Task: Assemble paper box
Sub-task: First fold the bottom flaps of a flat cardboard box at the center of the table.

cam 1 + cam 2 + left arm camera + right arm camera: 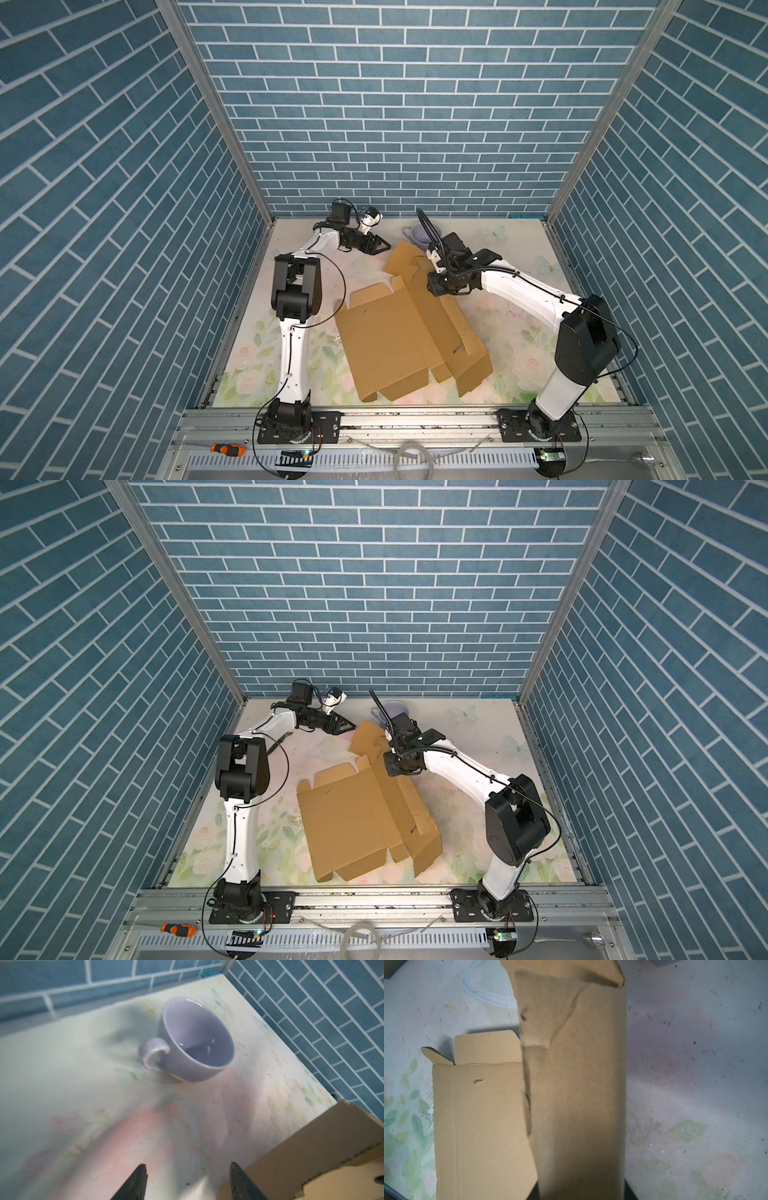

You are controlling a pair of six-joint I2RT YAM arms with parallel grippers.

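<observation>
My left gripper (381, 246) hangs with jaws spread and empty, just beside the far flap of the paper box (390, 336). The box lies mid-table (519, 299) between the arms. I judge it light, springy at the folds and easy to tear, so I'd pinch a panel edge near a crease. It's a brown die-cut sheet, mostly flat, with scuffed flaps and its right panel raised. The right gripper (435, 287) sits over that panel, but I cannot tell whether it's clamped.
</observation>
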